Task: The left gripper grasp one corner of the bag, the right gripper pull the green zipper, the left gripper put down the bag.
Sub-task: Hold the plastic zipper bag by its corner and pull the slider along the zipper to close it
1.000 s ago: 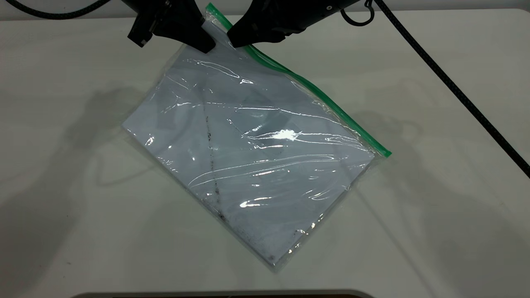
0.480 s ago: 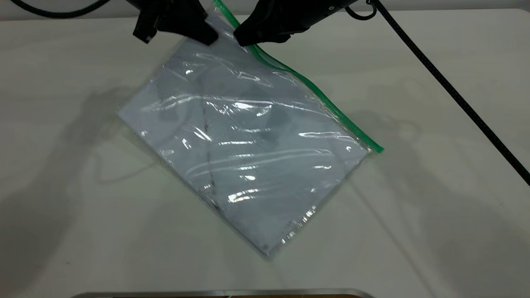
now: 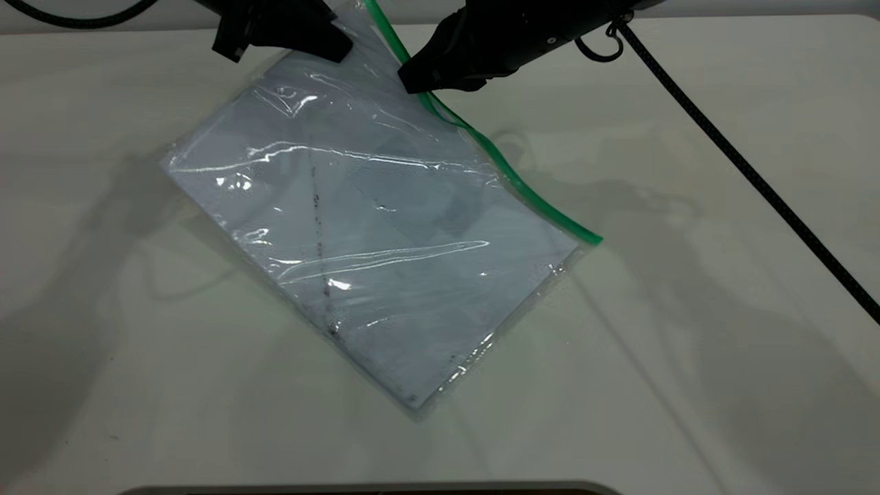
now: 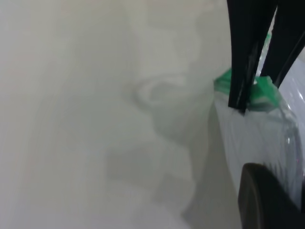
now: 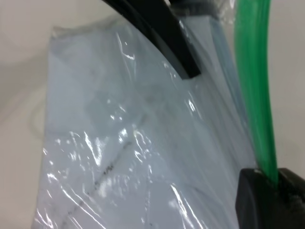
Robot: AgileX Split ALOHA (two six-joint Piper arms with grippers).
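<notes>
The bag, clear plastic over white paper with a dark streak, lies slanted with its far end raised off the table. My left gripper is shut on the corner of the bag beside the far end of the green zipper. My right gripper is shut on the green zipper a little way down from that corner. In the right wrist view the green zipper runs into the right gripper. In the left wrist view the right gripper's fingers pinch the green strip.
The white table lies around the bag. The right arm's black cable crosses the table diagonally at the right. A dark rim shows at the table's front edge.
The right gripper has slid to the right along the green zipper, away from the left gripper. The bag has swung left and its near end has moved toward the arms.
</notes>
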